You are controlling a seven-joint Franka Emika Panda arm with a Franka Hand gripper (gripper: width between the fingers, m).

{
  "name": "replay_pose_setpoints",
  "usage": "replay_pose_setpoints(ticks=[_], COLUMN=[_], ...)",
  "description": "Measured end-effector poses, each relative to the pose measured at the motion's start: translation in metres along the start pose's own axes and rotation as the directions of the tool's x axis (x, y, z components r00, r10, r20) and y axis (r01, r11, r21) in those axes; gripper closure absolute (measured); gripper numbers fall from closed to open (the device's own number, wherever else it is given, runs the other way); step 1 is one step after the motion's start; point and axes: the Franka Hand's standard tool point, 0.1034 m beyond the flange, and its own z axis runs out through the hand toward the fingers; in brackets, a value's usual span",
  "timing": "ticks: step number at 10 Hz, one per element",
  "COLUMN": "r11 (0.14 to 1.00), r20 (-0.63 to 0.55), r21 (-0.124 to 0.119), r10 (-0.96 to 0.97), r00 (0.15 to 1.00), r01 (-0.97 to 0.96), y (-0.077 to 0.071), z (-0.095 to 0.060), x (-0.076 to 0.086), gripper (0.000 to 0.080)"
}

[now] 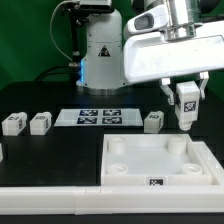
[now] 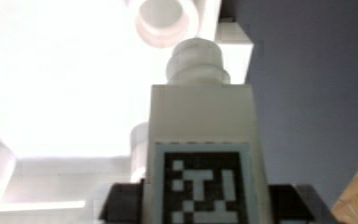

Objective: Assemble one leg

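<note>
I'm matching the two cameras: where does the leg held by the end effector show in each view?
Exterior view: the leg, in the end effector, hangs above the tabletop, toward the exterior view's right.
Wrist view: the leg fills the centre, tag facing the camera.
Shared landmark: the white tabletop.

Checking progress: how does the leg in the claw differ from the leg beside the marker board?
The small white plastic leg in the claw hangs upright over the large white tabletop tray; the matching white leg beside the marker board lies on the black table. The first is clamped, the second free. Both are small white pegs.
</note>
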Motion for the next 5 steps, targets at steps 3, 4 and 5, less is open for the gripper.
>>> replay_pose_setpoints(ticks=[3,4,5], r11=[1.0,1.0,1.0], r20=[0.007,0.004,-0.034], r21=[0.005,0.005,0.003], r10=[-0.003,-0.003,-0.003], r00=[1.0,1.0,0.999], r01=[0.003,0.003,0.003], y=[-0.0038,-0.0038,-0.0028], z=[-0.0017,-0.0017,-0.002], x=[0.0086,0.0091,0.0116], gripper=[0.0508,0.0508,0.0508])
